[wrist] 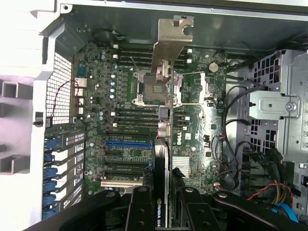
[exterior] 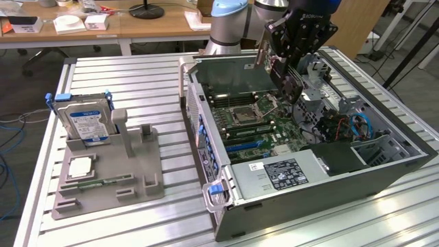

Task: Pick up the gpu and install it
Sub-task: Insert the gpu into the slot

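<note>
Black pincer (exterior: 288,82) pointing down into open computer case (exterior: 329,198), clenched on gpu (wrist: 171,43), card edge-on above motherboard (wrist: 120,120)

Your arm (exterior: 230,23) is thick and silver, with a blue cap at its joint. From there the wrist (exterior: 273,6) reaches toward the exterior view's right. Your black pincer (exterior: 288,82) hangs from it and points down, tipped a little to one side. In the wrist view you see the pincer (wrist: 163,195) from above. Its two black fingers (wrist: 140,207) sit close together, one on each side of the gpu (wrist: 171,43). They press on its flat faces and hold it up on its edge.
</note>
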Robot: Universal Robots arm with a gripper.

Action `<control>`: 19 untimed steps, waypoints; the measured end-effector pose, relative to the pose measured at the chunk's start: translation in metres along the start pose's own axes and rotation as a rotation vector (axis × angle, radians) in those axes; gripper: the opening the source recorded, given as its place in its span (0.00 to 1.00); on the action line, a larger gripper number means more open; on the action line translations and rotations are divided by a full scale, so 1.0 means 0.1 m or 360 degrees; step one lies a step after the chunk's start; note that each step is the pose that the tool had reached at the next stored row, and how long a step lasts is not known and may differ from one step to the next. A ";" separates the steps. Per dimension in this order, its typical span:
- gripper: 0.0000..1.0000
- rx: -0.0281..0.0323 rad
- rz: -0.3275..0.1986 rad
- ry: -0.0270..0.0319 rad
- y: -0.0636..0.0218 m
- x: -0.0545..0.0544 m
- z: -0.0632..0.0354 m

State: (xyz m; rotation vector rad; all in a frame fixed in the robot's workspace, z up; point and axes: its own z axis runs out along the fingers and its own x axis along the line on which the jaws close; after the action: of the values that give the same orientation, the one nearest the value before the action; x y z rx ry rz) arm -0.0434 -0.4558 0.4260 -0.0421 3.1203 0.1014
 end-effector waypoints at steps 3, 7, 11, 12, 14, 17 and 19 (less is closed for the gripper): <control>0.26 -0.00001 -0.0004 0.00002 0.000 0.00 0.000; 0.26 -0.00002 -0.0008 0.00005 0.000 0.00 0.000; 0.26 -0.00003 -0.0011 0.00007 0.000 0.00 0.000; 0.26 -0.00003 -0.0012 0.00008 0.000 0.00 0.000; 0.26 -0.00004 -0.0014 0.00009 0.000 0.00 0.000; 0.26 -0.00005 -0.0019 0.00012 0.000 0.00 0.000; 0.26 -0.00005 -0.0021 0.00014 0.000 0.00 0.000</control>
State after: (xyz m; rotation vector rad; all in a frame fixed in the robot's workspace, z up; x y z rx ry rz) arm -0.0434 -0.4558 0.4260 -0.0629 3.1203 0.1016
